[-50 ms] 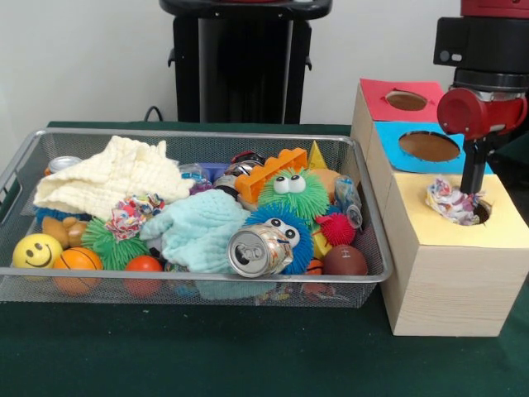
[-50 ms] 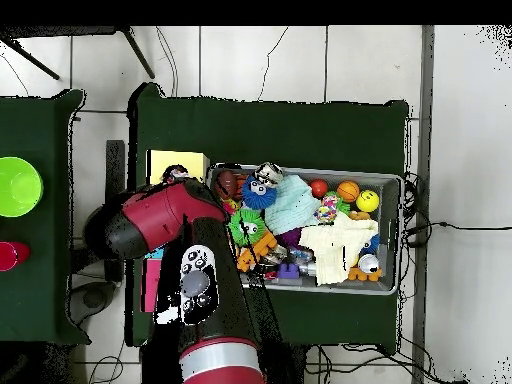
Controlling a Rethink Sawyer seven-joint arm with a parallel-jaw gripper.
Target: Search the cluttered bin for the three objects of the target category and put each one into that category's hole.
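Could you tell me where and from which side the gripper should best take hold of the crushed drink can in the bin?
Probably from above, across the drink can body: it lies on its side atop the toys, its top end facing the wire bin front wall.

A wire bin (image 1: pixel 364 273) is sitting packed to the rim, leaving almost no open gaps between items. A cream cloth (image 1: pixel 111 175) and a pale blue cloth (image 1: pixel 198 227) are covering much of the left and middle. A can (image 1: pixel 258 250) is lying against the front wall, with fuzzy toys (image 1: pixel 289 194) crowding behind it. Right of the bin, touching it, a wooden box (image 1: pixel 446 281) is standing. The arm (image 1: pixel 483 107) is hanging over its yellow hole (image 1: pixel 482 213), which a patterned cloth (image 1: pixel 450 201) is plugging. The blue hole (image 1: pixel 428 146) and red hole (image 1: pixel 406 101) are lying open and unobstructed.
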